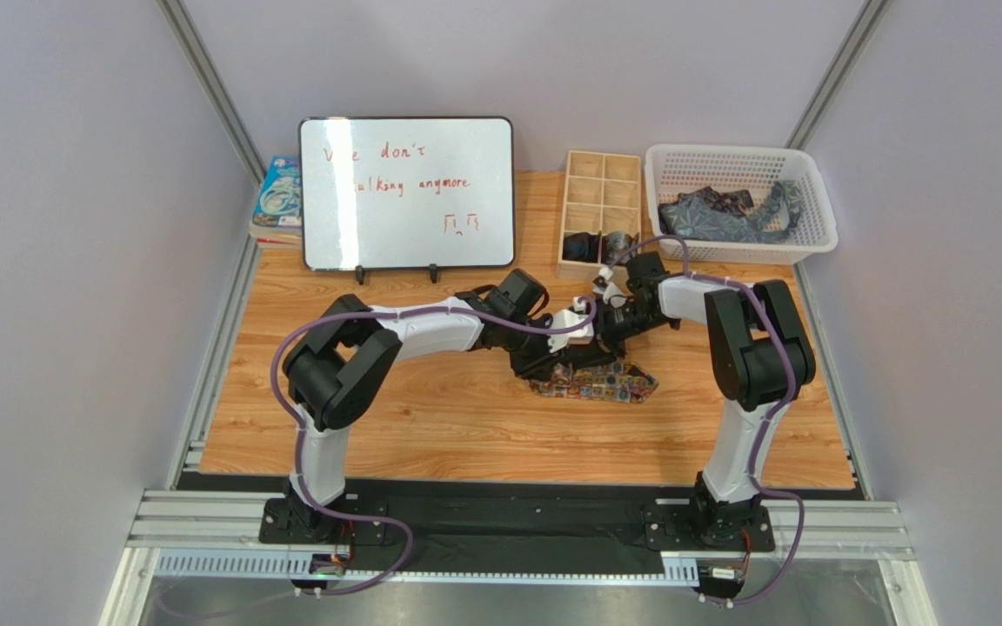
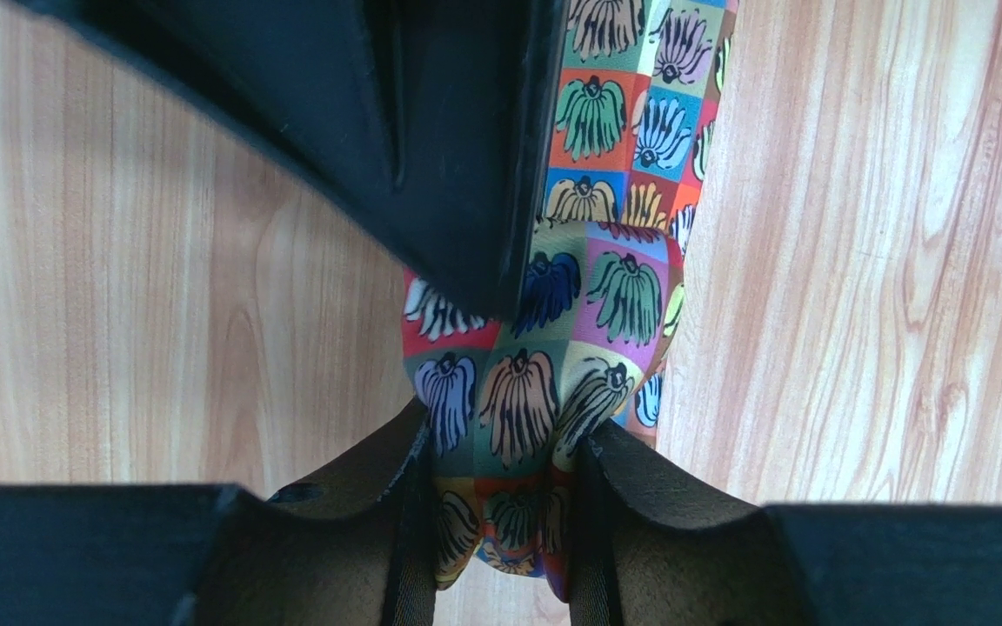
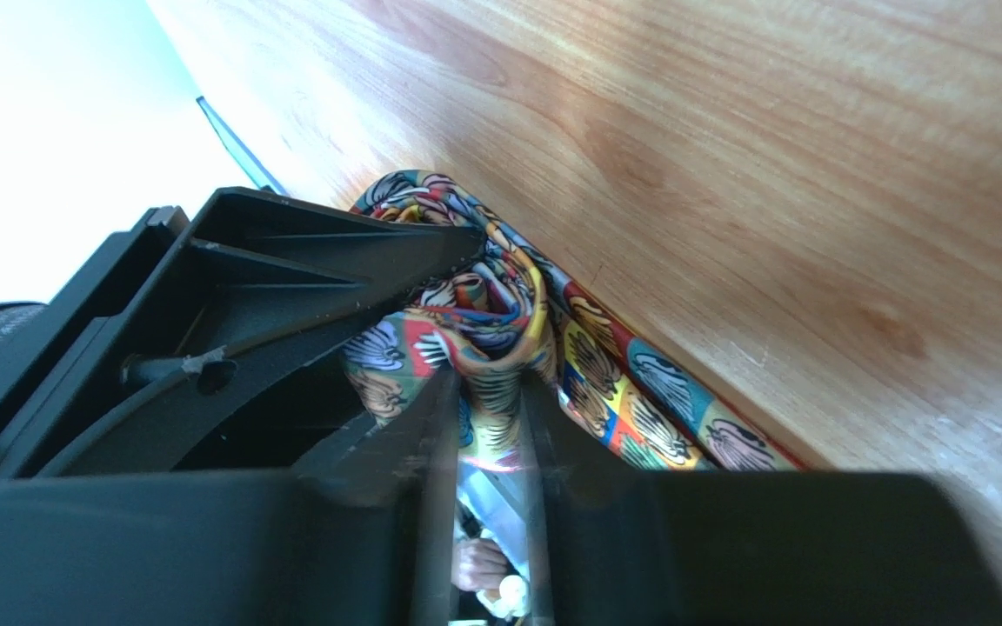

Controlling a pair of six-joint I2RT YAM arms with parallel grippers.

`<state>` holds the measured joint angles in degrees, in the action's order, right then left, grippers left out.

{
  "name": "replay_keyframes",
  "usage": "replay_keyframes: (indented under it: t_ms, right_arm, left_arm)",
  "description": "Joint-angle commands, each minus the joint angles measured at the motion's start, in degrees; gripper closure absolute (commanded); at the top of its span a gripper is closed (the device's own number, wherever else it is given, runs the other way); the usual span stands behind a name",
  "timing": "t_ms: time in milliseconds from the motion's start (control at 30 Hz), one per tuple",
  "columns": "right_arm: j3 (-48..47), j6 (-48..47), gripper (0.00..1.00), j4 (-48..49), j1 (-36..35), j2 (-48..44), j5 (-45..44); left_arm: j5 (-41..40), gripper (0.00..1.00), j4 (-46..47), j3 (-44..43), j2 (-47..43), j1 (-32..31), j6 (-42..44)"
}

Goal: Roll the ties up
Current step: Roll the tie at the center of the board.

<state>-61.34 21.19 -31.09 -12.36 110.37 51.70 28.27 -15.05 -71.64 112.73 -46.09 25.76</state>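
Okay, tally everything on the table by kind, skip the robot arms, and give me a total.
Whiteboard: 1
Wooden compartment box: 1
White basket: 1
Stack of books: 1
Multicoloured tie: 1
Dark rolled ties in the box: 2
Heap of dark ties in the basket: 1, single ties not countable
Total: 8, with the heap and the stack each as one

Your top camera looks steeply down from behind the arm bases and takes in the whole table (image 1: 402, 431). The multicoloured tie (image 1: 594, 381) sits just off centre at 4 o'clock. Both wrist cameras crowd that same tie, the left facing straight down onto the wood and the right skimming low across it.
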Motion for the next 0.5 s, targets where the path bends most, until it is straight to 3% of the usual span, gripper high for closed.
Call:
replay_keyframes:
  t_ms: [0,67,100,200,467]
  right_arm:
    - [1.8,-1.9,0.90,0.0,-1.2,-0.5,-0.4]
    - [2.5,-4.0,0.99,-0.5,-1.2,-0.3,-1.5]
    - [2.6,-4.8,1.00,-0.7,-1.2,0.1,-2.7]
    - [3.6,-6.6,1.00,-0.5,-1.2,0.5,-5.0]
    - [0.1,-14.7,1.00,-0.5,-2.8,2.5,-6.1]
  left_arm:
    - [-1.6,0.54,-1.1,2.4,-0.2,-0.1,-3.4]
    - [-1.1,0.45,-0.6,3.2,-2.1,0.3,-4.5]
    - [-0.4,0.36,1.2,4.9,-3.2,0.6,-4.9]
    - [3.2,0.22,4.3,8.5,-8.4,2.1,-5.6]
    - [9.5,0.16,16.4,19.2,-16.7,2.6,-6.6]
